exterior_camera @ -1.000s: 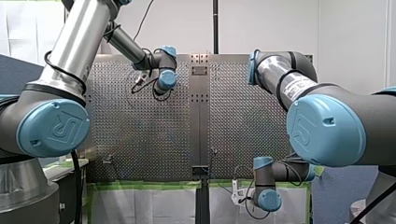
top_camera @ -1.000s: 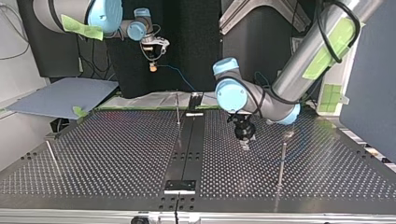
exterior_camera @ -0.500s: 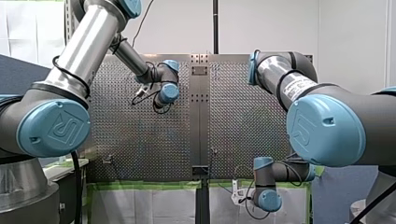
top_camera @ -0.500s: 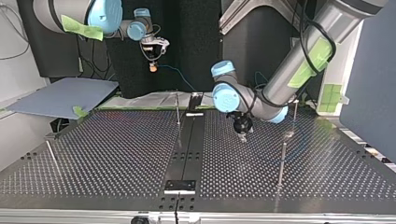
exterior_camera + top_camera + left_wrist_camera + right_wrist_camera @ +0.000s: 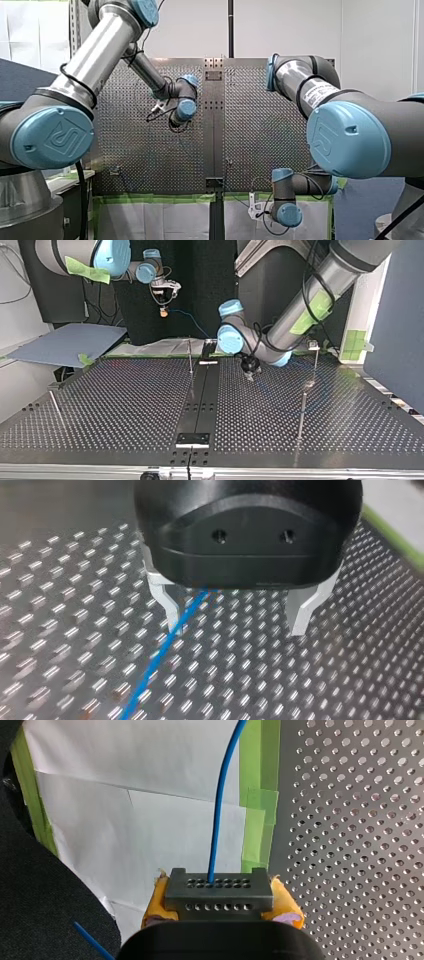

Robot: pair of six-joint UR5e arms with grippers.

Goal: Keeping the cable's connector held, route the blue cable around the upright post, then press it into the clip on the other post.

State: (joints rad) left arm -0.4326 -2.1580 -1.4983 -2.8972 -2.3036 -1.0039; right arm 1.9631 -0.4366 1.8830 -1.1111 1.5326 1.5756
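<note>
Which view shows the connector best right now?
Right wrist view: the connector sits close, clamped between yellow pads, blue cable leaving it. Top view shows a distant speck; front and left wrist views show none.

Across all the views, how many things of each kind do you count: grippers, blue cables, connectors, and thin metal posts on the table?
grippers: 2, my left gripper and my right gripper
blue cable: 1
connector: 1
thin metal posts: 4
Total: 8

Blue-capped silver arms (image 5: 95, 45), black end effector (image 5: 236, 629)
</note>
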